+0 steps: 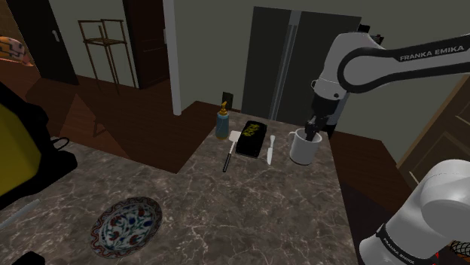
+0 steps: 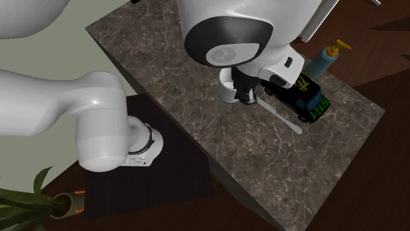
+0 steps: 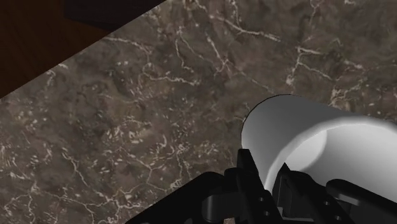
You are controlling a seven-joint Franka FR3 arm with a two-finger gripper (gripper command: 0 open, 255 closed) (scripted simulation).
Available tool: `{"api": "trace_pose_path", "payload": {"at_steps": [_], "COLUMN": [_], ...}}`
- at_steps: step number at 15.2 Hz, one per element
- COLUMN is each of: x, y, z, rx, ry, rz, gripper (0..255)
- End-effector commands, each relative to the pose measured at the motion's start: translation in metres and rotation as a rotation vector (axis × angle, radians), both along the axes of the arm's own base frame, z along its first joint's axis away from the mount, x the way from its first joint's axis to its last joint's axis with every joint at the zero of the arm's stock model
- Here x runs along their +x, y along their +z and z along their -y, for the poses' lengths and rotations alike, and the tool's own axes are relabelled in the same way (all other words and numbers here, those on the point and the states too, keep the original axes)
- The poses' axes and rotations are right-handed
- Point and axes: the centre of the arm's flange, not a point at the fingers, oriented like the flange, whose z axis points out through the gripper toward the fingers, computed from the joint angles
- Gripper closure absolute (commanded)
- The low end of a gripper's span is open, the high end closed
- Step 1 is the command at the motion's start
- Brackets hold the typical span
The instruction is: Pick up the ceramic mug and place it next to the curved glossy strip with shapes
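A plain white mug (image 1: 303, 149) stands on the dark marble counter (image 1: 248, 203) near its far end. My black gripper (image 1: 311, 134) comes down from above and is shut on the mug's rim. In the wrist view one finger is outside the wall of the mug (image 3: 299, 127) and the other inside, so the gripper (image 3: 267, 170) clasps the wall. The second exterior view has the mug (image 2: 227, 90) half hidden under the hand (image 2: 244, 96). A glossy black piece with green shapes (image 1: 251, 139) (image 2: 306, 98) lies just beside the mug.
Between the mug and the black piece lies a white knife (image 1: 270, 148). Past it are a white-headed spatula (image 1: 230, 148) and a blue pump bottle (image 1: 223, 122). A patterned bowl (image 1: 126, 224) sits at the near end. The counter's edge (image 2: 197, 141) drops off beside the mug.
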Motion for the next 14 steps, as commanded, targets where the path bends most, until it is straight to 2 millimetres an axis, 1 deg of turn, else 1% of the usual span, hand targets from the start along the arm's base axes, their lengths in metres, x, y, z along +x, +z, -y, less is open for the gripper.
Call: {"api": "trace_pose_path", "payload": {"at_steps": [1,14], "x": [0.001,0.001], "y": [0.011,0.08], "z": [-0.001,-0.001], "rx": [0.0,0.0], "ry": [0.0,0.0], "rz": [0.0,0.0], "gripper": [255,255]}}
